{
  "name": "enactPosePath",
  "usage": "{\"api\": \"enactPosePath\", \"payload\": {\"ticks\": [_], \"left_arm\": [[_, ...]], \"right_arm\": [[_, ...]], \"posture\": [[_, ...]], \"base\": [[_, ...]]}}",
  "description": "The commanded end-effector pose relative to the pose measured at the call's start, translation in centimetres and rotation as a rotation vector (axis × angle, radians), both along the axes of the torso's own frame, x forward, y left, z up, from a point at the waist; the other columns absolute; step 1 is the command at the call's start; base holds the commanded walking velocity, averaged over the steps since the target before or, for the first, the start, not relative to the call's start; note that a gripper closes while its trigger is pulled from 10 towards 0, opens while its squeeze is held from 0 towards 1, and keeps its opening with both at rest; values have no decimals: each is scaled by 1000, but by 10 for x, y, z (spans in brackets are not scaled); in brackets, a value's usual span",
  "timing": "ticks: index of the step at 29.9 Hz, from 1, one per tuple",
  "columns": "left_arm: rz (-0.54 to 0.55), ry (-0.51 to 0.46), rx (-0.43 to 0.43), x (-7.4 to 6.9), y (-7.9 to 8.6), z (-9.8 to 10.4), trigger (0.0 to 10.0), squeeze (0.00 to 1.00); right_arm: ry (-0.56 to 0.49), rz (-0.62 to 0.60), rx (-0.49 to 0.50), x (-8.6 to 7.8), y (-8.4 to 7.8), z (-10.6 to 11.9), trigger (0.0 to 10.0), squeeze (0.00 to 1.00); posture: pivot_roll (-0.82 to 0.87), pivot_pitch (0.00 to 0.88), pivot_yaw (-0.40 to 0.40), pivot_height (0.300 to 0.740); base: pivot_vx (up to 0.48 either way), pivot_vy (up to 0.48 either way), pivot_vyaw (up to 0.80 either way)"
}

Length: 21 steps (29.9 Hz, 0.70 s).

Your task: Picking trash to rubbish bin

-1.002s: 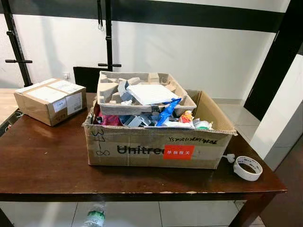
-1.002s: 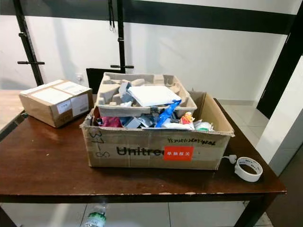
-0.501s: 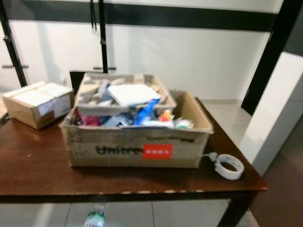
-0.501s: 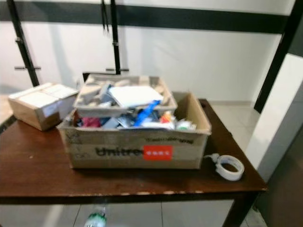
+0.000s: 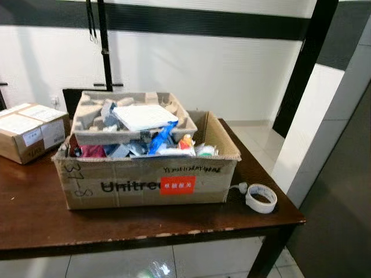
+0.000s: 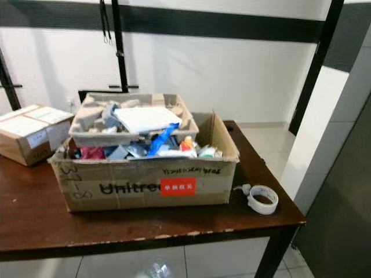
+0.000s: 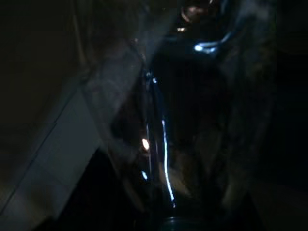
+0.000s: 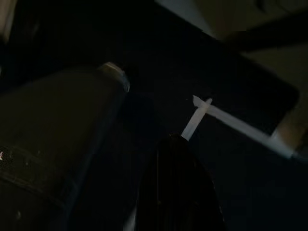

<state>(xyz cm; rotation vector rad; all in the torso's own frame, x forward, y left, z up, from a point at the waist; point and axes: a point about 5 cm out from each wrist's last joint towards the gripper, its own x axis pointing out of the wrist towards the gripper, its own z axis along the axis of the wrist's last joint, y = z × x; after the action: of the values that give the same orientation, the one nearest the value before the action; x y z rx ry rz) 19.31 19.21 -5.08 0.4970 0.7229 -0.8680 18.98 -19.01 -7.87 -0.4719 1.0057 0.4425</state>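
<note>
My left gripper (image 7: 163,159): hangs in shade, grip state unreadable. My right gripper (image 8: 178,187): likewise dark, cannot tell.

Item: clear plastic bottle, at my left gripper. Judged light, crushable plastic.

On brown table: tape roll (image 5: 261,198) just beside open cardboard box; sealed carton (image 5: 26,139) further left.

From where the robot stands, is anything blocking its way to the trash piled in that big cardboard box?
Nothing visible does. The box sits open-topped near the table's front edge, its trash heaped in plain reach from above. A tape roll lies off to one side.
</note>
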Motion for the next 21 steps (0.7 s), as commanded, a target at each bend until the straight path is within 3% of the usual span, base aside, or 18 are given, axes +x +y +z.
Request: {"api": "enactPosePath", "payload": {"ticks": [1, 4, 8, 12, 13, 15, 16, 17, 18, 19, 21], "left_arm": [[-148, 56, -42, -5, -5, 5, 10000, 0], [-238, 116, -56, -3, -8, 6, 10000, 0], [-289, 113, -62, 3, -9, 10, 10000, 0], [-375, 53, -136, 24, -2, 55, 10000, 0], [-375, 53, -136, 24, -2, 55, 10000, 0], [-409, 38, -171, 28, -3, 77, 10000, 0], [-409, 38, -171, 28, -3, 77, 10000, 0], [-434, 25, -193, 33, -4, 95, 10000, 0], [-434, 25, -193, 33, -4, 95, 10000, 0], [-490, -25, -215, 44, -5, 133, 10000, 0], [-518, -53, -211, 49, -5, 149, 10000, 0]], "right_arm": [[31, 81, -18, -2, -4, 0, 10000, 0], [54, 150, -24, 1, -9, 4, 10000, 0], [73, 176, -36, 5, -19, 8, 10000, 0], [81, 177, -30, 11, -33, 16, 10000, 0], [81, 177, -30, 11, -33, 16, 10000, 0], [89, 186, -20, 13, -36, 18, 10000, 0], [89, 186, -20, 13, -36, 18, 10000, 0], [99, 206, -14, 13, -37, 19, 10000, 0], [99, 206, -14, 13, -37, 19, 10000, 0], [113, 228, -3, 13, -39, 21, 10000, 0], [117, 232, 2, 14, -38, 21, 10000, 0]], "posture": [[-44, 88, -50, 740], [-45, 90, -49, 740], [-42, 92, -51, 740], [-41, 93, -52, 740], [-41, 93, -52, 740], [-41, 93, -52, 740], [-41, 93, -52, 740], [-41, 93, -52, 740], [-41, 93, -52, 740], [-46, 93, -48, 740], [-44, 93, -48, 740]], "base": [[0, 0, 0], [0, 0, 0], [0, 0, 0], [0, 0, 0], [0, 0, 0], [0, 0, 0], [0, 0, 0], [0, 0, 0], [0, 0, 0], [0, 0, 0], [0, 0, 0]]}}
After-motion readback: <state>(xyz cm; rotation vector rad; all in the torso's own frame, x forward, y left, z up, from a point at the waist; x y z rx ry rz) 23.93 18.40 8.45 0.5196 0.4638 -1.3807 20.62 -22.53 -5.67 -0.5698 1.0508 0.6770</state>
